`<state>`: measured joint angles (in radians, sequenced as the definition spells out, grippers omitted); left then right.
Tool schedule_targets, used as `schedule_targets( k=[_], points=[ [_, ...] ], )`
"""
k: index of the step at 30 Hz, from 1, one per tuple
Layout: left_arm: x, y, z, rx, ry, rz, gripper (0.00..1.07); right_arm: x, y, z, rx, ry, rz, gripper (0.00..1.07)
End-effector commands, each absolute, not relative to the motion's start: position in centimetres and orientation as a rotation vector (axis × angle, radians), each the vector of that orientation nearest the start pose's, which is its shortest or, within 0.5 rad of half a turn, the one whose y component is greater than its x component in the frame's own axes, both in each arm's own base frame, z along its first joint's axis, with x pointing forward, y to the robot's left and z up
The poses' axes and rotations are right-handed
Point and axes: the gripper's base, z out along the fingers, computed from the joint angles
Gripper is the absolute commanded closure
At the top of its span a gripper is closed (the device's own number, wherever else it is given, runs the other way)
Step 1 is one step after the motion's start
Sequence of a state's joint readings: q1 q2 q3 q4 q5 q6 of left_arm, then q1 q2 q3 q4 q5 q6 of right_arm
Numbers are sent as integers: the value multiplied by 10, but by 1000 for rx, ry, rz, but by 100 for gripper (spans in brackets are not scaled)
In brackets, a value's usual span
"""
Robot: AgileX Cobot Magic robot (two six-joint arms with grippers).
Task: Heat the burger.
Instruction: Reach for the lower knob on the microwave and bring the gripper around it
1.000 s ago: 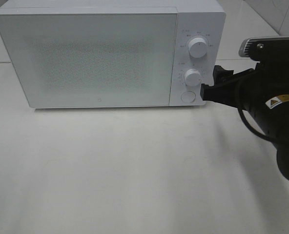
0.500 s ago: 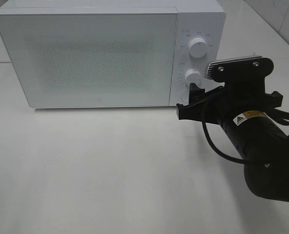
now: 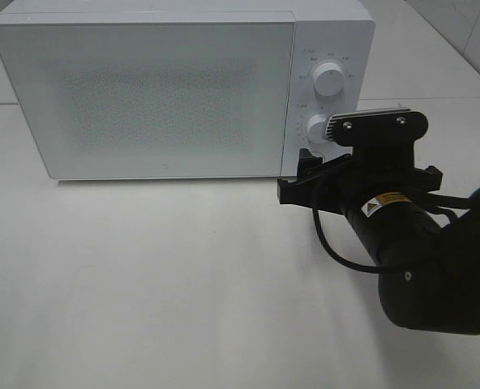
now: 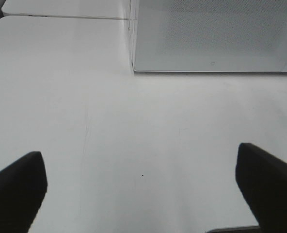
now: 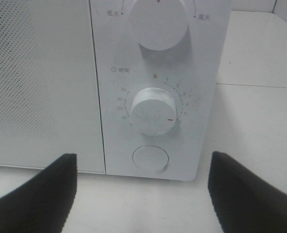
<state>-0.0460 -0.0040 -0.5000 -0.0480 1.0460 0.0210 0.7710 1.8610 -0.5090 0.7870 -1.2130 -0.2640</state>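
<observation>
The burger is out of view. The white microwave [image 3: 159, 89] stands at the back of the table with its door shut. My right gripper [image 3: 302, 173] is open just in front of the bottom of the control panel, nothing between its fingers. In the right wrist view the gripper [image 5: 143, 160] frames the timer knob [image 5: 153, 110] and the round button [image 5: 151, 158] below it. That knob's red mark points to the lower right. My left gripper [image 4: 138, 155] is open over bare tabletop, short of the microwave's front left corner [image 4: 134, 68].
The upper knob [image 3: 330, 79] sits above the timer knob [image 3: 319, 128] on the panel. The right arm's black body [image 3: 410, 259] and its cable fill the right foreground. The white tabletop [image 3: 143, 275] stretches in front of the microwave.
The right arm has swung left and nearer, from the microwave's right side to in front of the control panel's lower part. Both grippers stay open.
</observation>
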Motion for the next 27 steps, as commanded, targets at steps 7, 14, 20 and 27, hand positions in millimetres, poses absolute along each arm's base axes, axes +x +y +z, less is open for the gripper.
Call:
schedule_targets(
  k=[7, 14, 20, 27],
  points=[
    [-8, -4, 278, 66, 1992, -82, 9, 265, 159, 143, -27, 1581, -24, 33],
    [-8, -4, 278, 66, 1992, -82, 9, 277, 156, 150, 13, 1550, -27, 33],
    [-8, -4, 278, 66, 1992, -82, 9, 290, 158, 147, 6, 1531, -29, 33],
    [-8, -4, 278, 66, 1992, -82, 9, 305, 152, 145, 33, 1523, -50, 33]
  ],
)
